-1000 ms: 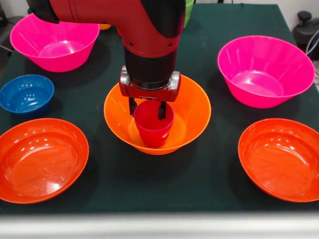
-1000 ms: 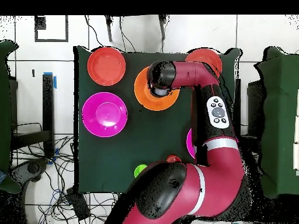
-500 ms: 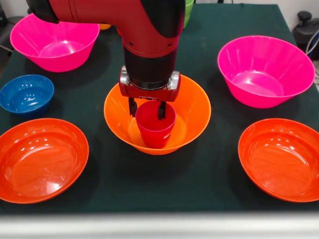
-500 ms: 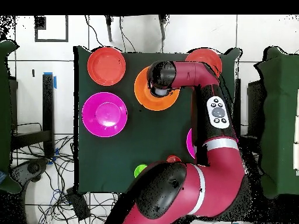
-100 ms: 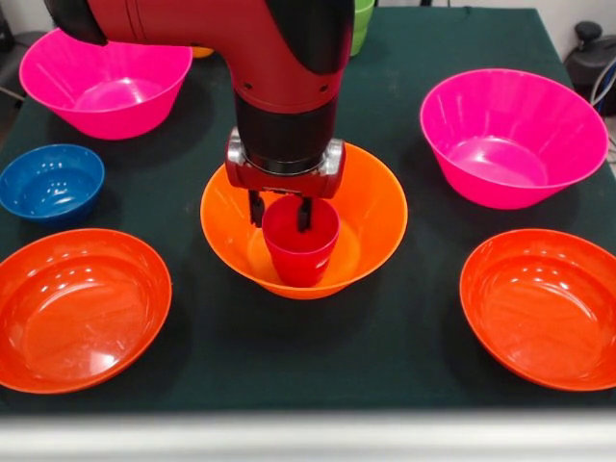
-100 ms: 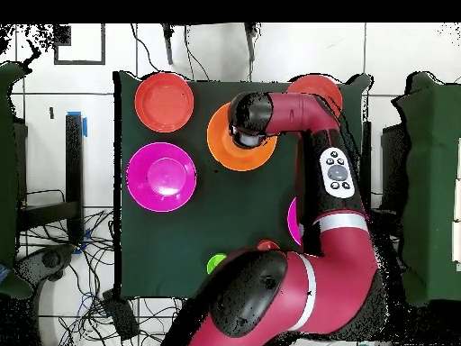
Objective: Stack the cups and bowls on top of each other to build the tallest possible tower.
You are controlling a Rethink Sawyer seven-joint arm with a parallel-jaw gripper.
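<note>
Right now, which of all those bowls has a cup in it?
The large orange bowl in the middle: the red cup stands inside it. Every other bowl in view is empty.

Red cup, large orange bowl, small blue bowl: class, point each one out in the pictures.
red cup (image 5: 300, 252), front view, on its outer wall.
large orange bowl (image 5: 373, 207), front view, on its bare inner wall right of the cup.
small blue bowl (image 5: 48, 183), front view, on its inside.

Bright, even overhead light; soft glare on the glossy bowls (image 5: 539, 308), faint shadows, sharp focus.
</note>
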